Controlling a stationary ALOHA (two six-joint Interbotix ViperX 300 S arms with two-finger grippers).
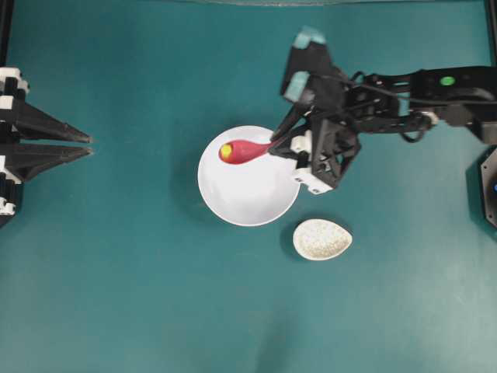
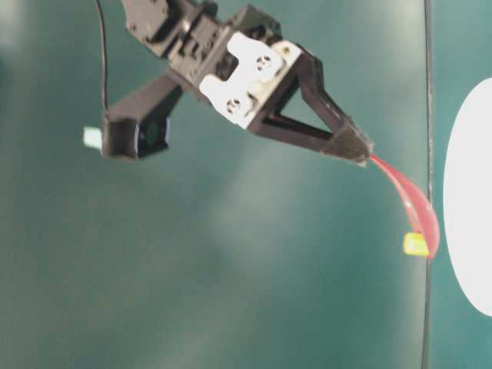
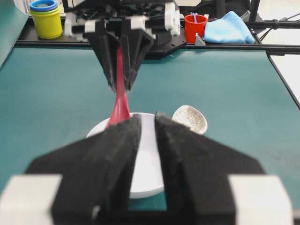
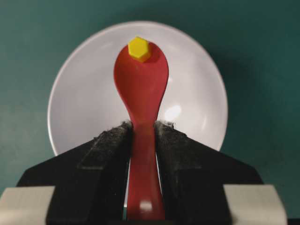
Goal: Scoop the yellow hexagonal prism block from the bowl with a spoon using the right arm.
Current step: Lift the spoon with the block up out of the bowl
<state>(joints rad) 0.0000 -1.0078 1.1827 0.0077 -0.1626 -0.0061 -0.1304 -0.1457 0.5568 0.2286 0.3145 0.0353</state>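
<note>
The tiny bright yellow hexagonal block [image 4: 139, 49] sits at the far tip of the glossy pink-red spoon's [image 4: 141, 84] scoop, above the white round bowl [image 4: 84, 93] at frame centre. The right gripper [image 4: 142, 136] clamps the spoon's handle. No readable writing shows.

A robotics lab: teal-covered test table [image 1: 116, 272] edged by black framing [image 3: 281, 47], stacking cups [image 3: 46, 18] behind.

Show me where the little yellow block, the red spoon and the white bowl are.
yellow hexagonal prism block [image 4: 139, 49]: right wrist view, its top face.
spoon [image 4: 141, 86]: right wrist view, inside its scoop.
bowl [image 1: 256, 194]: overhead view, its bare inner surface.
</note>
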